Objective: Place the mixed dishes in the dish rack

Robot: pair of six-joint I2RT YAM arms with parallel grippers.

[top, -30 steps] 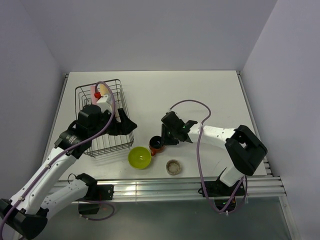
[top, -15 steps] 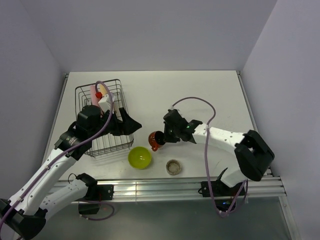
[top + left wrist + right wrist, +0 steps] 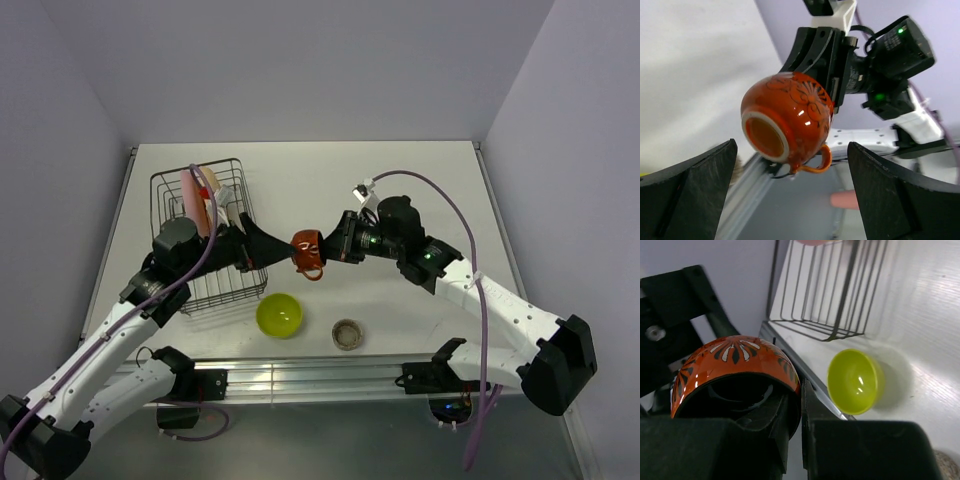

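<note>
While the right claw point(image 3: 324, 250) pinches the rim of the red-orange mug point(image 3: 306, 252), the mug hangs in the air just left of the middle of the top view, clear of the worktop point(image 3: 400, 180). It lies tipped on its side, handle pointing down and mouth turned toward the right arm. The right wrist view shows the grip closely. One finger sits inside the dark mouth of the mug point(image 3: 735, 365) and the other presses the outer wall, so the jaws stand narrow on the rim.

The left claw point(image 3: 272, 249) faces the mug from the left, spread wide and holding nothing. In the left wrist view its two black fingers point(image 3: 690, 195) frame the lower corners. The mug's point(image 3: 787, 120) pale foot ring looks straight at the camera, in the gap and apart from both fingers.

The dish rack point(image 3: 228, 288) stands on the worktop at the upper left of the top view, under the left arm. A pink plate point(image 3: 189, 190) stands on edge at the rack's far end. A yellowish plate point(image 3: 208, 185) edge shows just to its right, partly hidden by the arm's cable.

The lime-green bowl point(image 3: 279, 315) sits upright on the worktop below the left claw, near the rack's lower right corner. The grey-beige cup point(image 3: 347, 334) rests to the right of the bowl, apart from it.
</note>
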